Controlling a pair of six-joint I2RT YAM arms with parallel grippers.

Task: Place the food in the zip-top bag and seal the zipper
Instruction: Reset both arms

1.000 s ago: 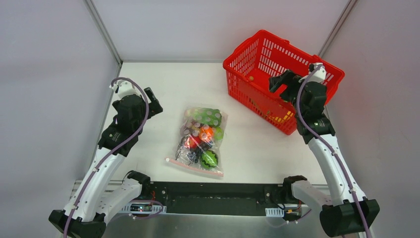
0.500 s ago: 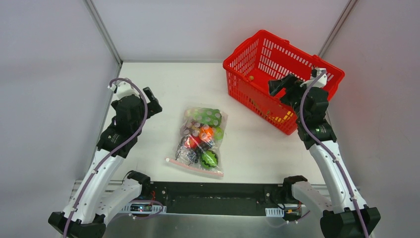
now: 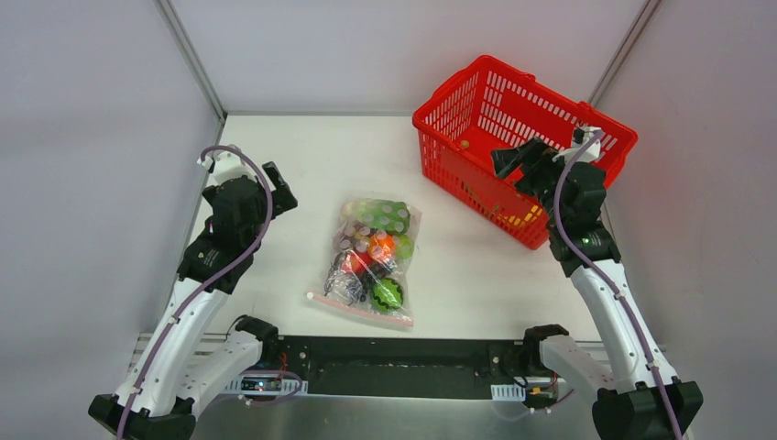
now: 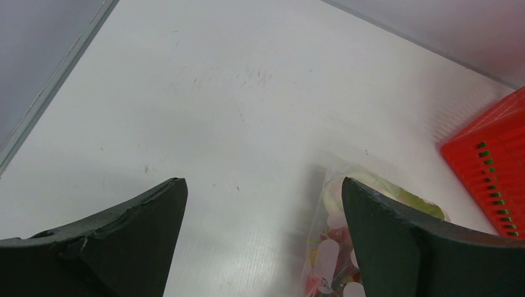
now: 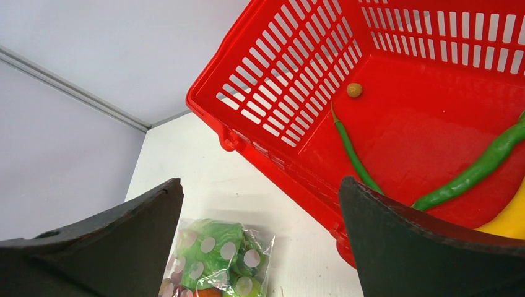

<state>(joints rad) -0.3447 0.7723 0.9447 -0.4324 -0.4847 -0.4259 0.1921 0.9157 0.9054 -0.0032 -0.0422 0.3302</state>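
left gripper (image 3: 282,188) and right gripper (image 3: 515,158) hung spread, empty; stuffed bag (image 3: 407,291) lay mid-bench (image 3: 476,275), zipper (image 3: 360,310) needing a firm end-to-end press.

One zip-top bag (image 3: 411,223), one zipper (image 3: 357,310) strip on it. Countable food (image 3: 371,257) in the bag: one lettuce piece (image 3: 380,215), one orange round fruit (image 3: 383,244), one red round fruit (image 3: 353,264), two green round fruits (image 3: 387,293). The grapes and small bits are too jumbled to count. One red basket (image 3: 455,165), holding two green peppers (thin pepper (image 5: 350,148), thick pepper (image 5: 477,170)), one small tan ball (image 5: 354,90) and one yellow piece (image 5: 511,219), cut off at the frame edge. Two arms, one gripper each: left gripper (image 4: 263,182), right gripper (image 5: 260,180).
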